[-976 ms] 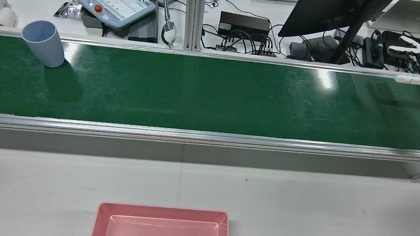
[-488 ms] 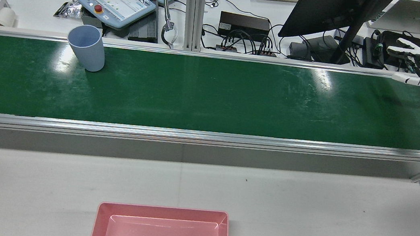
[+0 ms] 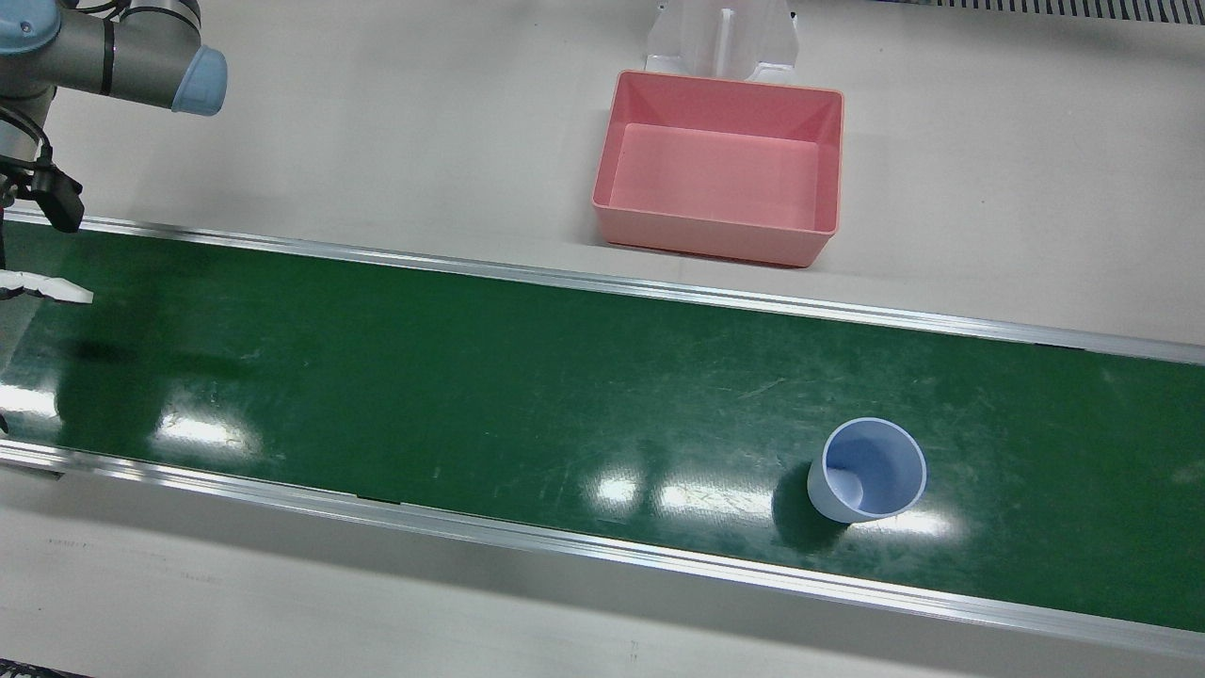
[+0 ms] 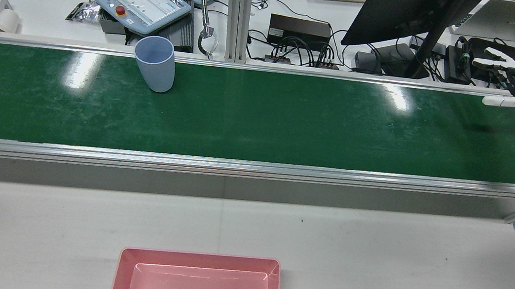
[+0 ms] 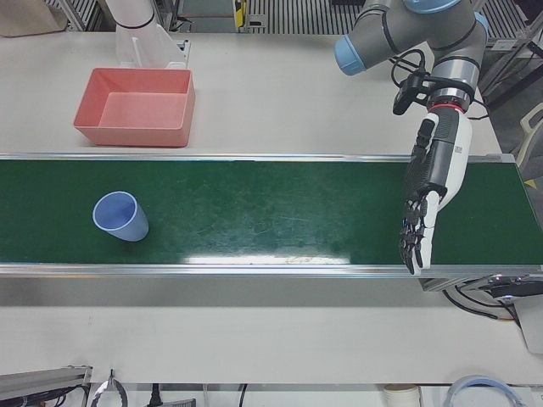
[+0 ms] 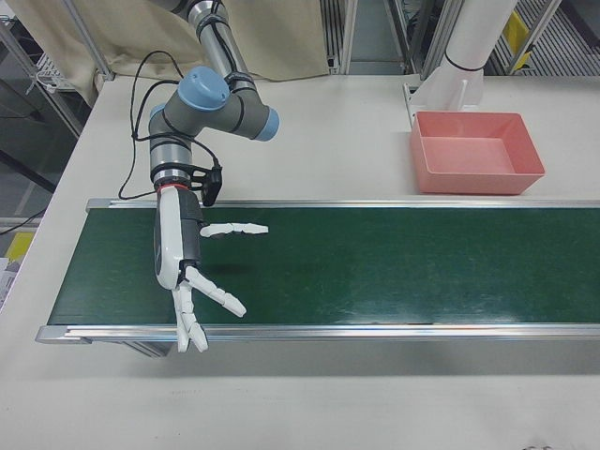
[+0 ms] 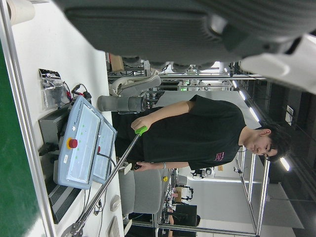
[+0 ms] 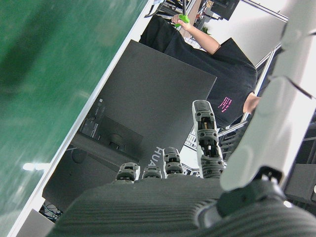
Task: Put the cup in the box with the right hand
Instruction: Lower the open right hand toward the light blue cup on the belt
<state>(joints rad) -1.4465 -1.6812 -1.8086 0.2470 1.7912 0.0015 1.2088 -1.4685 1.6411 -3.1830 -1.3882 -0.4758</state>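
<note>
Green conveyor belt (image 4: 291,114), scuffed, runs the width of the station. Pale blue plastic cup (image 4: 154,63) stands upright on it, mouth up, close to the belt's far rail as the rear view shows it.

Change: over the last second the cup has travelled along the belt toward the robot's right, from near the rear view's left edge to left of centre. It has stayed upright and kept to the same rail. Likely the belt is carrying it.

Right hand (image 6: 187,281) hovers over the right end of the belt, fingers spread wide and holding nothing. It has barely shifted over that second. Cup and hand are well apart.

Left hand (image 5: 428,191) hangs over the other end of the belt, fingers stretched out, empty, taking no part.

Pink box (image 4: 121,271) sits on the white table on the robot's side of the belt. It is empty and has not moved.

Judgement: this is the waiting stage, with no grasp begun. The cup is closing on the right hand, so the pick will probably need timing against a moving, light cup that could tip if nudged.
</note>
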